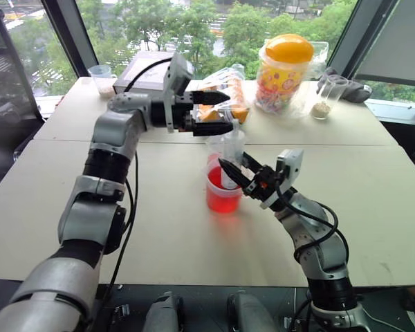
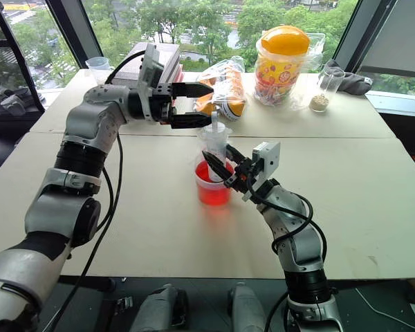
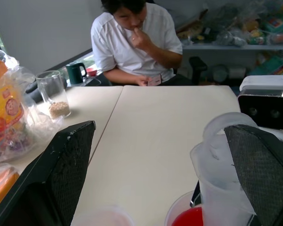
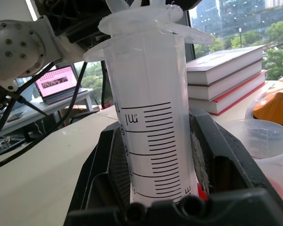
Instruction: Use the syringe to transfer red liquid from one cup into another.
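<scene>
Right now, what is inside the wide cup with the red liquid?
Inside the wide cup is red liquid, and the syringe stands in it, held upright by the right gripper. The syringe's tip is hidden below the liquid and the gripper.

Left arm is reached across, its left gripper (image 1: 214, 112) held level with fingers spread wide, right gripper (image 1: 236, 171) is clamped, angled upward.

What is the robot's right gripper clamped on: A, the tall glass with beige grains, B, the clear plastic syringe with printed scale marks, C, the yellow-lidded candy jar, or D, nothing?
B: the right gripper is shut on the clear plastic syringe, which stands upright between its black fingers over the wide cup of red liquid.
</scene>
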### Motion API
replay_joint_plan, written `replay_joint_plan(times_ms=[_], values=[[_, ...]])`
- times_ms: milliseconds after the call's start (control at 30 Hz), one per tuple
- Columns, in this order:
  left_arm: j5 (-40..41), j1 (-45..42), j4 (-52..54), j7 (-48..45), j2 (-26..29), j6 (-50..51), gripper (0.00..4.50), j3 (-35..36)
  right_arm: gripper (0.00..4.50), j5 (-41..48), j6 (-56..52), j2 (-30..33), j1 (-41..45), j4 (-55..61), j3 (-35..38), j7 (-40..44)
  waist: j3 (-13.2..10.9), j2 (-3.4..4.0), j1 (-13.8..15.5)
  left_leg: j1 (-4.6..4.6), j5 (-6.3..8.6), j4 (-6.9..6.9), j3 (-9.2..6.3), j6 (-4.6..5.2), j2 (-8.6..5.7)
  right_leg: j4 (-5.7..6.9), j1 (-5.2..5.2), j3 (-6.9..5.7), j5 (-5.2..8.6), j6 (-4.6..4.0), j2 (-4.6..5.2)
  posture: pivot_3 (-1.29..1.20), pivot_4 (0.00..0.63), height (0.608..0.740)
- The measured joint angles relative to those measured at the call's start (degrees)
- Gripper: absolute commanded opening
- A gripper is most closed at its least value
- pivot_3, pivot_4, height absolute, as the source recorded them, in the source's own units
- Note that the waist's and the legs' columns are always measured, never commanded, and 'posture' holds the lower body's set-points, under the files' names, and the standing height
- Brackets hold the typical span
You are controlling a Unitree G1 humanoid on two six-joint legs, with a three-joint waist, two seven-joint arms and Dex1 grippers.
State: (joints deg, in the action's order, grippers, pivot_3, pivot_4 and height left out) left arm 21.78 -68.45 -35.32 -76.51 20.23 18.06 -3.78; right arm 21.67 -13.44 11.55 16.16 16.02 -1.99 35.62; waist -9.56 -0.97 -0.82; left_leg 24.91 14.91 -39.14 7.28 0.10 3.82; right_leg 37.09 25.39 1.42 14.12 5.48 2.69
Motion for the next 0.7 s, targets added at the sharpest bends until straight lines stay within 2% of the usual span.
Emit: replay_joint_plan(times_ms=[100, 333, 700], values=[[-0.37, -0.51, -2.18, -1.18, -0.72, -0.81, 3.59, -0.02, 1.4, -0.11, 0.07, 0.95, 0.03, 0.0, -0.21, 0.46, 0.0, -0.01, -0.07, 0.0, 0.0, 0.0, 0.0, 0.0, 0.0, 0.01, 0.0, 0.0, 0.0, 0.0, 0.0, 0.0, 0.15, 0.74], [-0.82, -1.46, -3.08, -5.86, -1.57, -1.04, 0.05, -0.09, 1.4, -0.14, 0.18, 2.08, 1.21, -0.64, 0.63, 0.15, 0.0, -0.01, -0.05, 0.0, 0.0, 0.0, -0.01, 0.0, 0.0, 0.01, 0.01, 0.0, 0.0, 0.0, 0.0, 0.0, 0.15, 0.74], [-0.84, -2.18, -2.83, -6.78, -0.84, -0.85, 0.05, 0.08, 1.4, 0.42, 0.98, 1.81, 2.48, -1.97, 0.4, 0.83, 0.0, -0.01, -0.05, 0.0, 0.0, 0.0, -0.02, 0.0, 0.0, 0.01, 0.0, 0.0, 0.0, 0.0, 0.0, 0.0, 0.15, 0.74]])
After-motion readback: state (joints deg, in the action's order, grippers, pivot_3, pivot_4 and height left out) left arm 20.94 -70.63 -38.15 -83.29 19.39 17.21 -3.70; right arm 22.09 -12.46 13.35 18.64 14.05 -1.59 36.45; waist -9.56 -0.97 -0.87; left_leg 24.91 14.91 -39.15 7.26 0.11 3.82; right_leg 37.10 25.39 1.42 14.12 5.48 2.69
